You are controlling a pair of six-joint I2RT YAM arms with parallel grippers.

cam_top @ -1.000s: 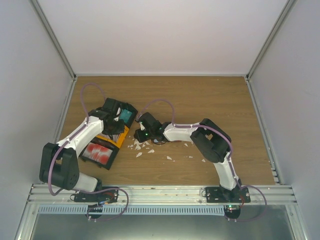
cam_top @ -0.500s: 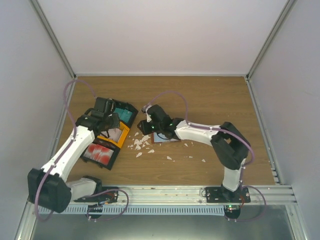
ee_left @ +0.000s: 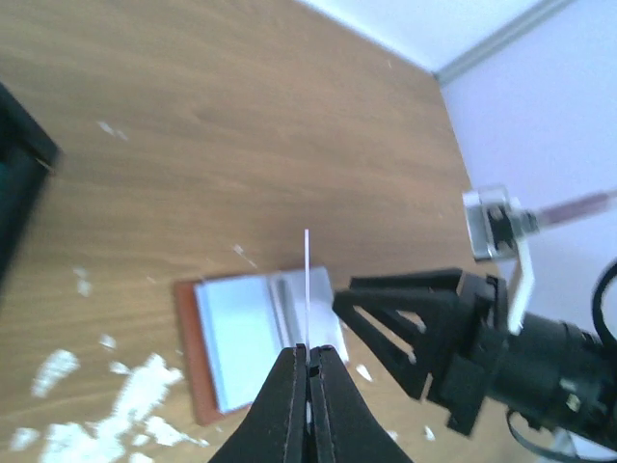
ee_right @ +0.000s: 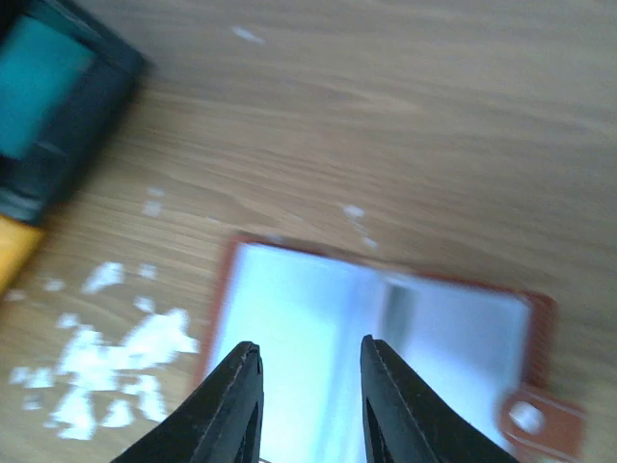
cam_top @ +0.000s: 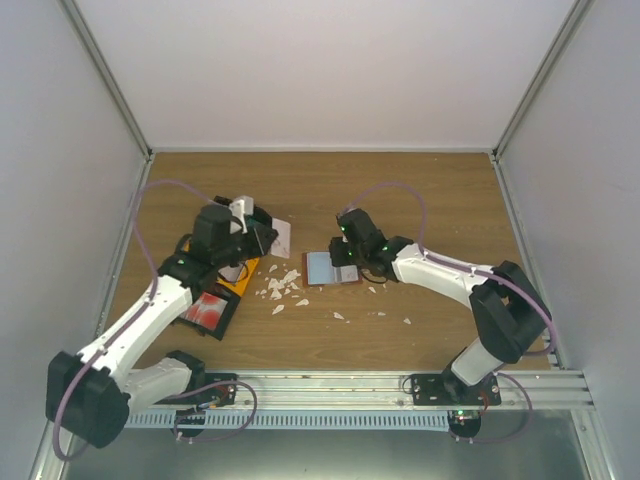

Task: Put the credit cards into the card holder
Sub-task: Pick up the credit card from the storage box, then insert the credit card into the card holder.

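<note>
The counter (cam_top: 420, 200) shows smooth, matt wood grain. The card holder (cam_top: 320, 268) has a matt reddish-brown leather-like border and glossy pale plastic sleeves. The credit card (ee_left: 307, 280) is thin plastic. The left tool (ee_left: 308, 352) and right tool (ee_right: 308, 352) are matt black plastic.

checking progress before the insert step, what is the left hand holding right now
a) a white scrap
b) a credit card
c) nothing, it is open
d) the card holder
B: the left hand is pinched shut on a thin credit card, seen edge-on from its wrist camera, while the card holder lies open on the table.
</note>
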